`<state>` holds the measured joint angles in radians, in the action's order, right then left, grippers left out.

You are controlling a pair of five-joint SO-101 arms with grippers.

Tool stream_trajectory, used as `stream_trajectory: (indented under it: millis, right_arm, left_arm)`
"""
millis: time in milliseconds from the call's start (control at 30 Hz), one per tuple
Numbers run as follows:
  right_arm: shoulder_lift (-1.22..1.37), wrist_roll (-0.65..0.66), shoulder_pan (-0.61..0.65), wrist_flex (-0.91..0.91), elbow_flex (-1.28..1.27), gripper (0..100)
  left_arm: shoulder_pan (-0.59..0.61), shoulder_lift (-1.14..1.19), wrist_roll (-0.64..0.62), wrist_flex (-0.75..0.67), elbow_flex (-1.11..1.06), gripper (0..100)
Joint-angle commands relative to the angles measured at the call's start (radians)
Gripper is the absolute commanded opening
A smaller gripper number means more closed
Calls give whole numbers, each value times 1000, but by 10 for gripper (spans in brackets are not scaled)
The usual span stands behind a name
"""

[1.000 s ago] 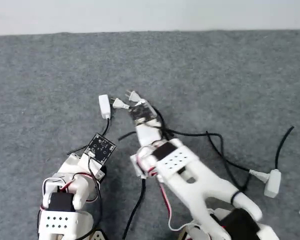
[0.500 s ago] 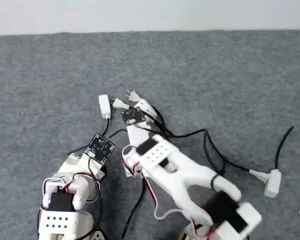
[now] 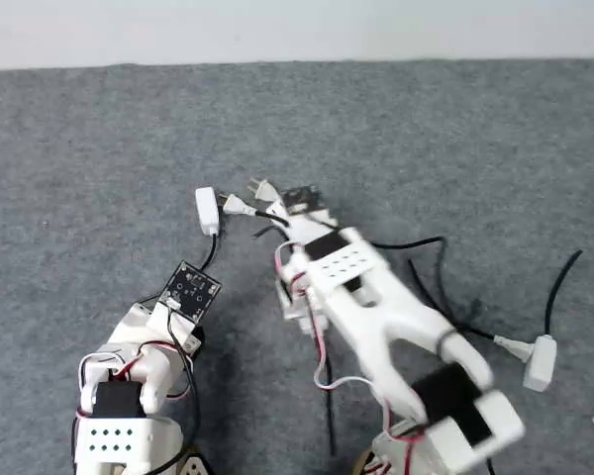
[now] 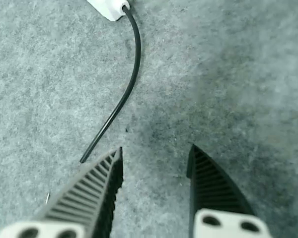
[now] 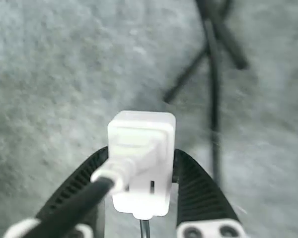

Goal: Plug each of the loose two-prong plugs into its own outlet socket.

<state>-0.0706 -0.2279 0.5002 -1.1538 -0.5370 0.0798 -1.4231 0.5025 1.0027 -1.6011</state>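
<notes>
My right hand [image 5: 141, 156] clasps a white socket [image 5: 141, 134], a plug apparently seated in it, mid-tabletop [image 3: 99, 148]. My left hand [image 4: 156, 150] hangs partly open. Next, I judge, the loose plug [image 3: 236, 205] needs aligning with the other socket [image 3: 207, 210].

Soft, even light, bright all over.
High view: pale wall [image 3: 297, 30] at 12 o'clock brightest; left wrist view: diffuse shadow on carpet [image 4: 228, 59] just ahead of left gripper [image 4: 156, 147].

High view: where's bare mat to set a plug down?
Free: mat left of the white socket block, and the far band along its edge. Crowded: centre, where the right gripper clamps a plugged socket amid cables, plus near right, around a second socket.
</notes>
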Motion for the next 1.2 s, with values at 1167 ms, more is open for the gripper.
stream_trajectory:
  millis: [1167]
  right_arm:
    - [-114, 629, -1399, -400, 377, 293]
  left_arm:
    - [18, -2, -244, 69, 94, 200]
